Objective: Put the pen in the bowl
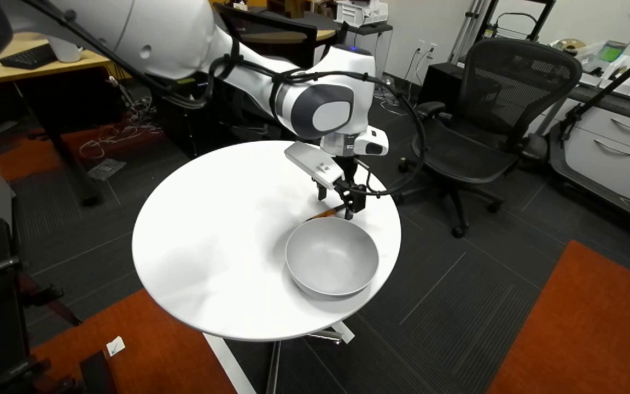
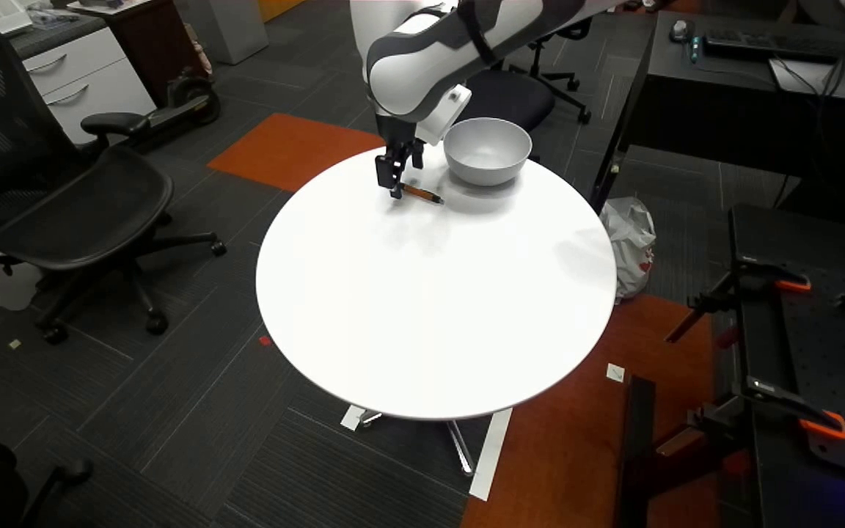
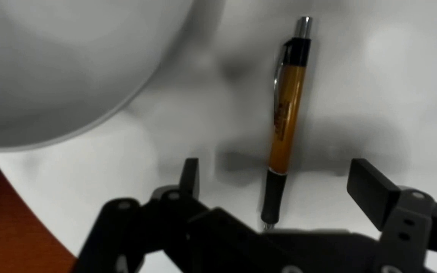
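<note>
The pen (image 3: 288, 102) is orange-brown with a black grip, a black and silver top and a clip. It lies flat on the white table and shows in both exterior views (image 1: 326, 212) (image 2: 423, 193). The light grey bowl (image 1: 332, 257) stands upright beside it and also shows in an exterior view (image 2: 487, 150). In the wrist view the bowl (image 3: 63, 83) fills the upper left. My gripper (image 3: 275, 167) is open low over the pen's black grip end, one finger on each side, with gaps to both. It also shows in the exterior views (image 1: 336, 204) (image 2: 406, 178). The gripper body hides the pen's very tip.
The round white table (image 1: 211, 235) carries the bowl and pen near its edge. The bowl's rim is close to the gripper's one finger. A black office chair (image 1: 490, 120) stands near the table, and a black bench with clamps (image 2: 818, 352) stands off another side.
</note>
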`<action>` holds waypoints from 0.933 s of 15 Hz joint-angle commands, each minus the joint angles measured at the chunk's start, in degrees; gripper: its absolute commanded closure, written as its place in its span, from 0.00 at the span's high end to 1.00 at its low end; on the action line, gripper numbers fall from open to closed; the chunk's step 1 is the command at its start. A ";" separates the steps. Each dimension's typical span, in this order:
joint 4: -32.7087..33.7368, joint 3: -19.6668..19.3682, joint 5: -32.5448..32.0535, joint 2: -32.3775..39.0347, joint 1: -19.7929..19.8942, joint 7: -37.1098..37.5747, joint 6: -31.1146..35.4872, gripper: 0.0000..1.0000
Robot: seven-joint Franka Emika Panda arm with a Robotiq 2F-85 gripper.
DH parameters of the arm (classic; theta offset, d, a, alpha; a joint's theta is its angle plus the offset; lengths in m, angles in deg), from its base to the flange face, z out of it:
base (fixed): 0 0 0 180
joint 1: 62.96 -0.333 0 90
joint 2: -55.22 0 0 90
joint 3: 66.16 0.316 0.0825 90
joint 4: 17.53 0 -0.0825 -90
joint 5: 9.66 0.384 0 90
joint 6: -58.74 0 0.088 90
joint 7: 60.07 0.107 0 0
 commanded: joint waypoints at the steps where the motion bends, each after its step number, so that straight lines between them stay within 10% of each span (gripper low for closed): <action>1: 4.00 0.92 1.44 2.23 0.96 -1.77 -1.80 0.74; 10: 6.54 1.08 2.12 3.44 1.04 -1.60 -2.32 0.05; 14: 2.94 1.46 2.25 -0.07 0.69 -0.71 -1.92 0.03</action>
